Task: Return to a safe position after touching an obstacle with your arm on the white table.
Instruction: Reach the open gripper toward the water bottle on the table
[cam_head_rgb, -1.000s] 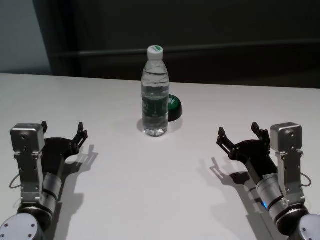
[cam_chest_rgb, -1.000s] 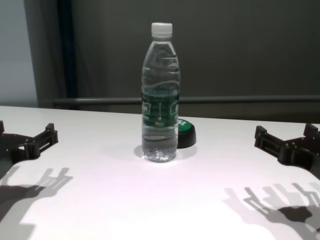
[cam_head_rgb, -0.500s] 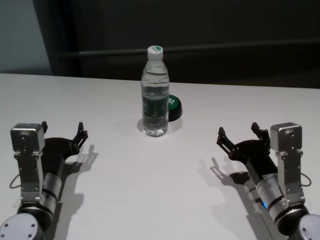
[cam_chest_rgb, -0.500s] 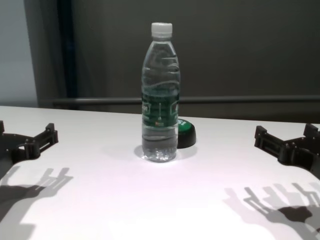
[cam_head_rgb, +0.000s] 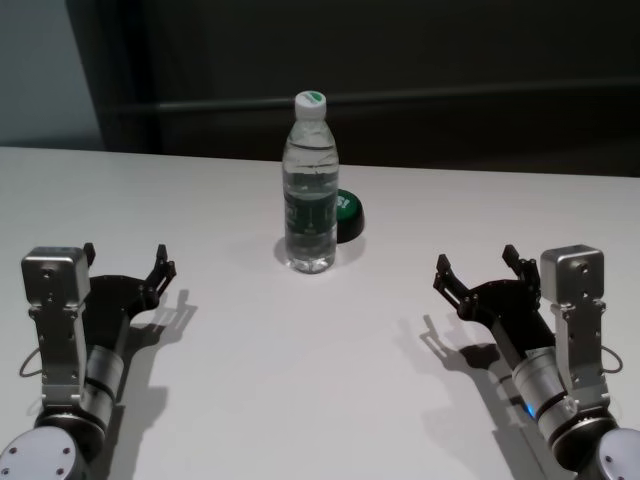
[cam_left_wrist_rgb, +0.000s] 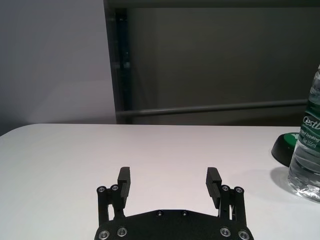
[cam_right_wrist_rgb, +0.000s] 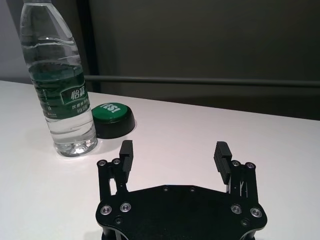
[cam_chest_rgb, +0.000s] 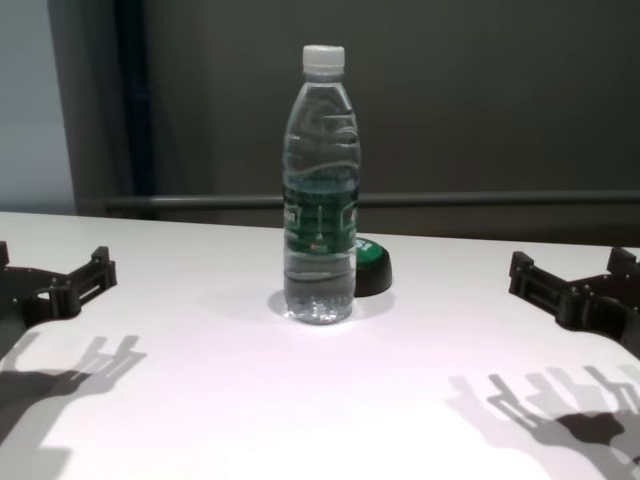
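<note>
bottle (cam_head_rgb: 310, 185) hides half the green button (cam_head_rgb: 348, 215); left gripper (cam_head_rgb: 125, 265) and right gripper (cam_head_rgb: 478, 270) both spread wide.

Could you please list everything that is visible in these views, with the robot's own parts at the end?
water bottle: one, clear with white cap and dark green label, upright at the table's middle, toward the far side.
button: one, green top on black base, just behind the bottle on its right.
white table: one, white, spans the view.
rail: one, grey, along the dark wall behind.
left gripper: one, black, open, low over the near left, empty.
right gripper: one, black, open, low over the near right, empty.
</note>
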